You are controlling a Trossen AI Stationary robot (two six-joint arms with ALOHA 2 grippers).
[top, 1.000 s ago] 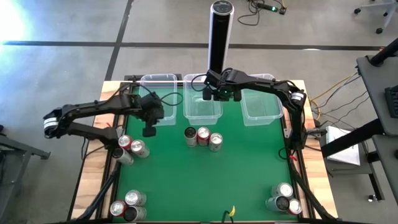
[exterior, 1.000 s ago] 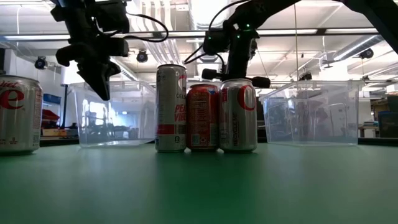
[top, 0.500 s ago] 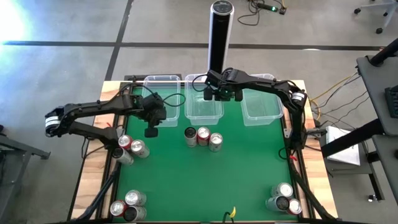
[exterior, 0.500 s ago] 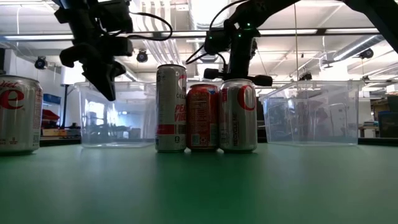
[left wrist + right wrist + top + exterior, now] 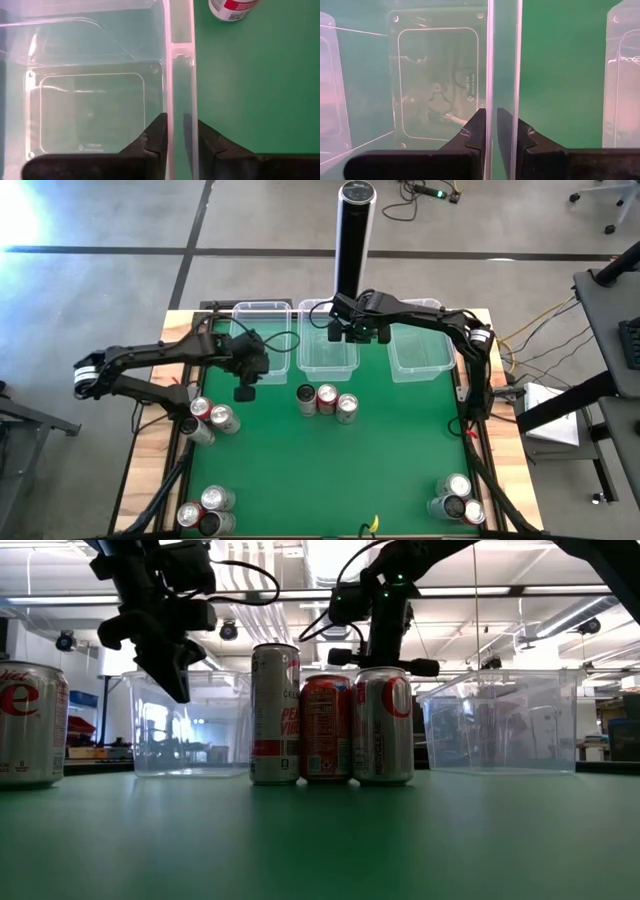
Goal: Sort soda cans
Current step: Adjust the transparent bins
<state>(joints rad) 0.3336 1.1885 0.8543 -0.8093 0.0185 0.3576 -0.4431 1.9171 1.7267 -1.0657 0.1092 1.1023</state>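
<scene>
Cans stand in four clusters on the green desk (image 5: 300, 480): a middle row of three just in front of the tubs, made up of a silver-white can (image 5: 306, 396), a red can (image 5: 326, 397) and a silver can with a red letter (image 5: 347, 408), touching side by side; three cans at the left edge (image 5: 208, 418); a near-left group (image 5: 205, 510); and a near-right group (image 5: 456, 500). In the low view the middle row reads as a tall silver-white can (image 5: 275, 712), the red can (image 5: 326, 727) and the lettered silver can (image 5: 383, 725), with another silver can (image 5: 30, 723) at the far left. Three clear plastic tubs line the far side: left tub (image 5: 255, 315), middle tub (image 5: 326, 352) and right tub (image 5: 419, 355). The left gripper (image 5: 244, 385) hangs above the near left corner of the left tub, its fingers (image 5: 156, 137) set narrowly on either side of that tub's wall, holding no can. The right gripper (image 5: 350, 332) is over the far right rim of the middle tub, its fingers (image 5: 478, 127) also narrowly parted astride the clear wall and carrying nothing. A tall black cylindrical post (image 5: 352, 235) rises behind the middle tub. All three tubs hold no cans.
</scene>
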